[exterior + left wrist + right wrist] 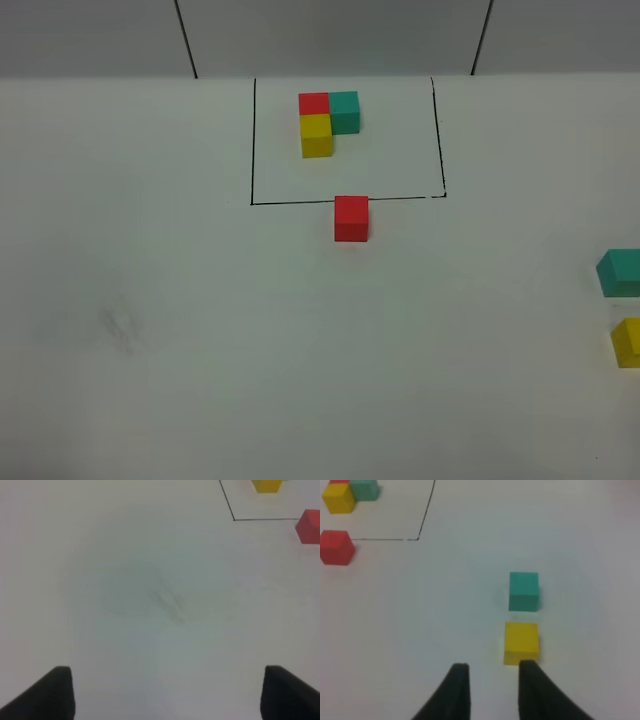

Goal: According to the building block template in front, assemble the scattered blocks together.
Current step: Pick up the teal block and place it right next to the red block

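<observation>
Yellow cube (628,343) sits nearest, cut off by the right edge of the white table (200,350). Teal cube (620,272) is just behind it with a small gap, also clipped. Red cube (351,218) stands alone mid-table, right at the near line of the black frame (253,140), on the outer side. All three are plain, matte, the same size and flat on the table; the red one is well apart from the other two. Template (328,122) is inside the frame toward the back: three cubes touching in an L, red at back left, teal to its right, yellow in front of the red. There's a faint smudge (120,325) on the left of the table. No arms show in this view.

Left wrist view: left gripper (167,670) has its jaws spread wide, nothing between them, over bare table with the smudge ahead. A frame corner, the red cube (309,526) just outside it and a bit of the template's yellow show at the far side.

Right wrist view: right gripper (493,665) has its jaws drawn in close, gripping nothing. The yellow cube (521,642) is just ahead of one fingertip, whether touching I can't tell. The teal cube (523,591) is just beyond it. The red cube, frame corner and template are far off to the side.
</observation>
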### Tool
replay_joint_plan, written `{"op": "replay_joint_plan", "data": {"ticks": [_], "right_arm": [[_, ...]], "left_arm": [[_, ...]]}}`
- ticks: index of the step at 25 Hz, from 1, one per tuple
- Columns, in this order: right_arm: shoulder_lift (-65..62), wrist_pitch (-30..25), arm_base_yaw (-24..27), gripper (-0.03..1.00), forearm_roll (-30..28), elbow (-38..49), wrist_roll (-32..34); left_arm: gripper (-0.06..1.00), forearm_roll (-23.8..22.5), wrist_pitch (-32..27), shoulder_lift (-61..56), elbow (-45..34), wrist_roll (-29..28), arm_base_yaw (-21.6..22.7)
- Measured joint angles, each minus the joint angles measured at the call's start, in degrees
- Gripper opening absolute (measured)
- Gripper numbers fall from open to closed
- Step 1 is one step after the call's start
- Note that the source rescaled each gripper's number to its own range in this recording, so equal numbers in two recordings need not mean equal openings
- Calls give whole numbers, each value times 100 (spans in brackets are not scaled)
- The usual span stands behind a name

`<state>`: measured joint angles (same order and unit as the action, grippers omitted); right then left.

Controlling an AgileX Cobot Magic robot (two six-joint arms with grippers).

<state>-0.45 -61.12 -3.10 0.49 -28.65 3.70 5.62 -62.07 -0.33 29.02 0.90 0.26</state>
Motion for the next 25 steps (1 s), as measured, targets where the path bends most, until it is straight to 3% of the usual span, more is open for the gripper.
{"op": "replay_joint_plan", "data": {"ticks": [7, 10, 13, 18, 19, 21, 25], "right_arm": [[0, 0, 0, 0, 0, 0, 6], [0, 0, 0, 5, 89, 0, 43], [0, 0, 0, 23, 474, 0, 36], [103, 2, 0, 83, 960, -29, -126], [195, 2, 0, 90, 1001, -35, -168], [487, 7, 0, 96, 1038, -41, -274], [1510, 166, 0, 100, 877, -79, -535]], "left_arm": [[70, 0, 0, 0, 0, 0, 0], [70, 0, 0, 0, 0, 0, 0], [70, 0, 0, 0, 0, 0, 0], [70, 0, 0, 0, 0, 0, 0], [70, 0, 5, 0, 0, 0, 0], [70, 0, 5, 0, 0, 0, 0], [70, -5, 5, 0, 0, 0, 0]]}}
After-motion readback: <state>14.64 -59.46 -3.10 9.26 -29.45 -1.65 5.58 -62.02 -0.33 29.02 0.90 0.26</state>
